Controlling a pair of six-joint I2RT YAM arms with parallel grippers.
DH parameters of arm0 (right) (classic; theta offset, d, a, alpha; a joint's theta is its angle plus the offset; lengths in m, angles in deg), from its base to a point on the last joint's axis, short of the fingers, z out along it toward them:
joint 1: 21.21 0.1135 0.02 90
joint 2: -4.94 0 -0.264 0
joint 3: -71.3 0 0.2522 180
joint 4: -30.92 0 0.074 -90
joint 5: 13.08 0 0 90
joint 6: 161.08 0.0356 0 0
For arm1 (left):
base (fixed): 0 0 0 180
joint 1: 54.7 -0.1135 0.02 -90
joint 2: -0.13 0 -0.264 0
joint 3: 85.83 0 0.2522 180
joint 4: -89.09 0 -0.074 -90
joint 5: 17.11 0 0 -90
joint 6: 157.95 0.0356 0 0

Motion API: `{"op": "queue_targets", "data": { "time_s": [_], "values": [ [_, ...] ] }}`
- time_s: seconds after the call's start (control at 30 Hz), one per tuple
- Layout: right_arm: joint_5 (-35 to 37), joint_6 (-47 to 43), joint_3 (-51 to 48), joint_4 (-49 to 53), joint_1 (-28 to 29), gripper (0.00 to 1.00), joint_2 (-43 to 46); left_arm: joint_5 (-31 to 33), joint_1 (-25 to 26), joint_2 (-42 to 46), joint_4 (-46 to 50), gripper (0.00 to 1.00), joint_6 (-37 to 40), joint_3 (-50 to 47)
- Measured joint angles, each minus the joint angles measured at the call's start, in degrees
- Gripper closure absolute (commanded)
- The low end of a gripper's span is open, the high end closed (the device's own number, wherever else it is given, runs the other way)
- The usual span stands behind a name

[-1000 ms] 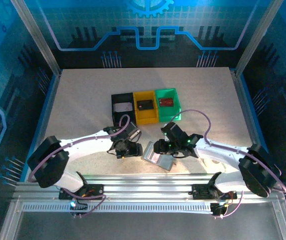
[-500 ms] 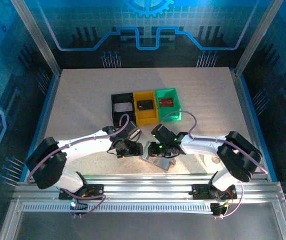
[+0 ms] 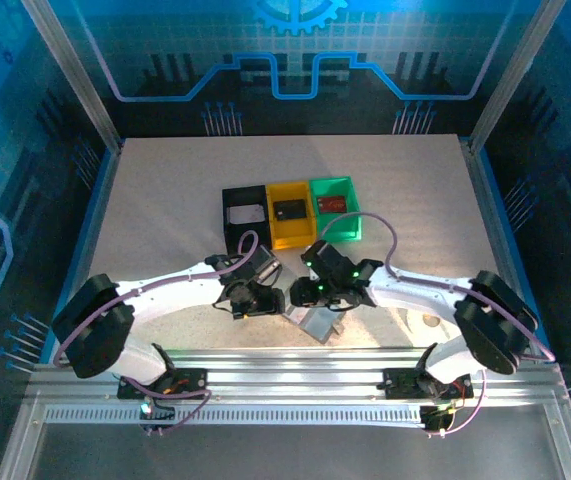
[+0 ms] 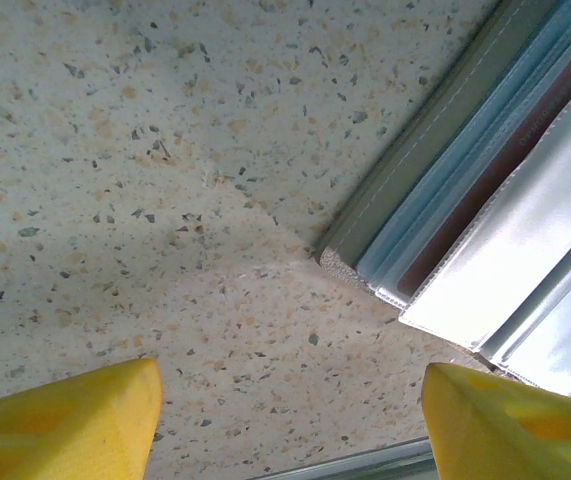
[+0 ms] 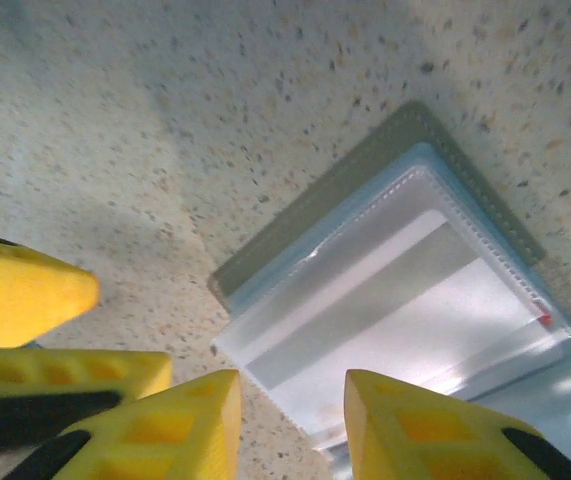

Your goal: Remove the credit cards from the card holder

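The card holder [image 5: 395, 300] looks thin and slippery — pinch its corner. The left hand [image 4: 290, 390] is open, the right hand [image 5: 292, 385] half open.

A pale speckled table [image 3: 165, 200] is being enclosed by blue-lit panels [image 3: 295, 50] and bordered by near aluminium rails [image 3: 285, 362].

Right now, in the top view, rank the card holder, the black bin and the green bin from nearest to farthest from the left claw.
1. card holder: just right of the left claw, at the near edge.
2. black bin: farther back, slightly left of the claw.
3. green bin: farther back and well to the right.
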Motion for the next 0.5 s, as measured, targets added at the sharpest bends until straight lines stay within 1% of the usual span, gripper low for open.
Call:
{"op": "queue_targets", "data": {
  "time_s": [0.13,0.23,0.4,0.5],
  "values": [
    [0.2,0.6,-1.6,0.0,-0.5,0.72,3.2,0.0,0.0,0.0,-1.1,0.30,-1.1,0.0],
    [0.6,2.3,-5.0,-0.1,-0.6,0.78,4.2,-0.3,0.0,0.0,-3.0,0.30,-1.6,0.0],
    [2.6,5.5,-11.4,0.0,-0.6,0.83,6.5,-1.6,0.0,0.0,-6.2,0.30,-2.6,0.2],
    [4.3,7.2,-13.6,0.0,-0.6,0.85,8.8,-2.2,0.0,-0.5,-7.4,0.30,-2.6,1.0]
  ]
}}
